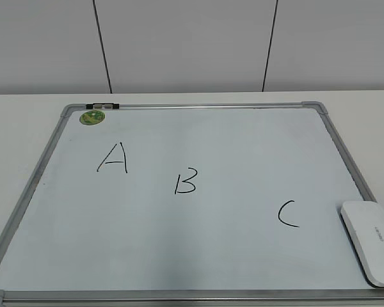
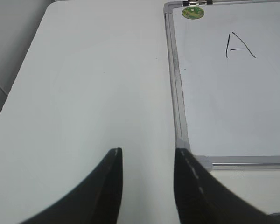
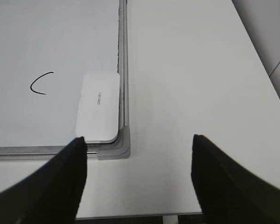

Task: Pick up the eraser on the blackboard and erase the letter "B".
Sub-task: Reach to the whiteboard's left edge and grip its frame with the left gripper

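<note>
A white table (image 1: 25, 115) carries the blackboard (image 1: 198, 256) lying flat; bare tabletop flanks both sides.

A whiteboard (image 1: 198, 243) with a smooth, faintly glossy white surface, edged by a brushed grey metal frame (image 1: 333, 137) with matt grey plastic corner pieces (image 3: 119, 149). Just ahead of the right claw's (image 3: 139, 142) matt black fingers (image 3: 74, 158), a smooth white plastic eraser (image 3: 99, 106). The table (image 2: 84, 84) looks matt white.
</note>
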{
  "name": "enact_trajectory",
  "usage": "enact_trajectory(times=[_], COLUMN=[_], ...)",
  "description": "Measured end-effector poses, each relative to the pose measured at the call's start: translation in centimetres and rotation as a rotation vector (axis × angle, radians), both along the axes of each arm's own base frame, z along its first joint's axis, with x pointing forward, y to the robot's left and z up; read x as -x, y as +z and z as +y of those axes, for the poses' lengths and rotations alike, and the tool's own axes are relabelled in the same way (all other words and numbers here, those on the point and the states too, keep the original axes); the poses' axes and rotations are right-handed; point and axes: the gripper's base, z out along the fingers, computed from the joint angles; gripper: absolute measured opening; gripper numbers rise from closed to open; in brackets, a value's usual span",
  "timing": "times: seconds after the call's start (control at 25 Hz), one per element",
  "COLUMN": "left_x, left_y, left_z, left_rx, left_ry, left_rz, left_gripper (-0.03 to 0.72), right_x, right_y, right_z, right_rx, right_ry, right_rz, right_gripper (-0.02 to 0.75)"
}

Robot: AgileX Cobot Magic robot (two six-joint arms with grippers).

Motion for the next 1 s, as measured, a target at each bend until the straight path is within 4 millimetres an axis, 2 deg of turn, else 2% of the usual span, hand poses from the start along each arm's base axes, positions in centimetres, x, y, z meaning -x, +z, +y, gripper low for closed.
enact_trajectory(times=[0.76,0.88,1.0], left_x=[-0.1,-0.8,-2.9], left_y=[0.1,1.7,4.0], left_z=[0.2,0.2,0.2], left_rx=[-0.017,-0.028,-0.032], left_ry=[0.011,0.015,0.013], left_rz=[0.004,-0.017,0.019], left_gripper=[0.250,0.249,0.249], right_x=[0.0,0.0,0.0], right_y=[0.0,0.0,0.0], right_z=[0.0,0.0,0.0], right_rx=[0.000,0.000,0.000], right_ry=[0.000,0.000,0.000], right_rz=[0.000,0.000,0.000], right_gripper=[0.518,0.518,0.518])
